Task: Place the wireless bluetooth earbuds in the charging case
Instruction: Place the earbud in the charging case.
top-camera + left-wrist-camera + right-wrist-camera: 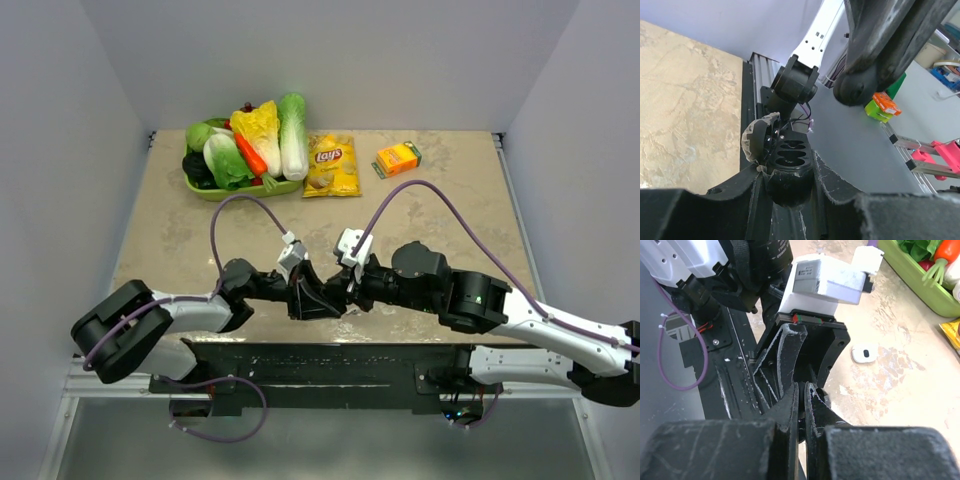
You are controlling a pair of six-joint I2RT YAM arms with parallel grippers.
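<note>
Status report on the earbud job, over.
Left gripper shut on open charging case, sockets look empty. Right gripper shut, close by the case; earbud not discernible. Nothing between them.

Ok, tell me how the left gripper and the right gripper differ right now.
The left gripper is shut on the open charging case, while the right gripper is shut with nothing visibly held. The left gripper carries the case; the right gripper points at it, tips just apart from it. Both are black and scuffed.
</note>
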